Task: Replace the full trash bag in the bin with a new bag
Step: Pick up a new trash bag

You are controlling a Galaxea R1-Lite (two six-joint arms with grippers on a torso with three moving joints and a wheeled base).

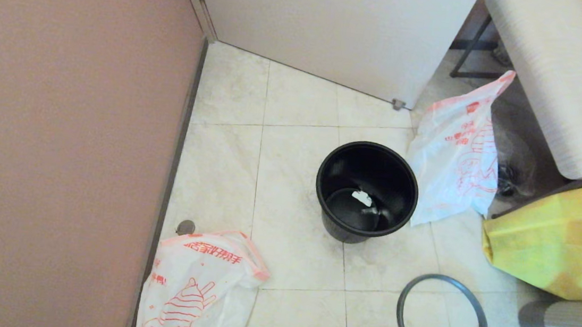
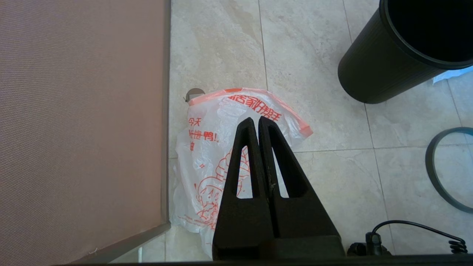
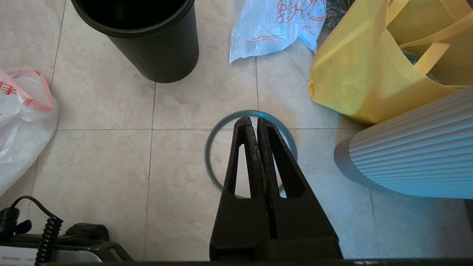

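The full trash bag (image 1: 198,293) lies on the floor at lower left, already out. The new bag (image 1: 457,153) sags right of centre, unfitted. Mid-frame, the bin (image 1: 366,192) stands unlined, its hoop (image 1: 442,321) off at lower right. Both the left end effector (image 2: 256,122) and the right end effector (image 3: 252,122) are pressed together, empty.

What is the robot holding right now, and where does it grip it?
Nothing. The left gripper and the right gripper both have their fingers pressed shut on empty air above the floor.
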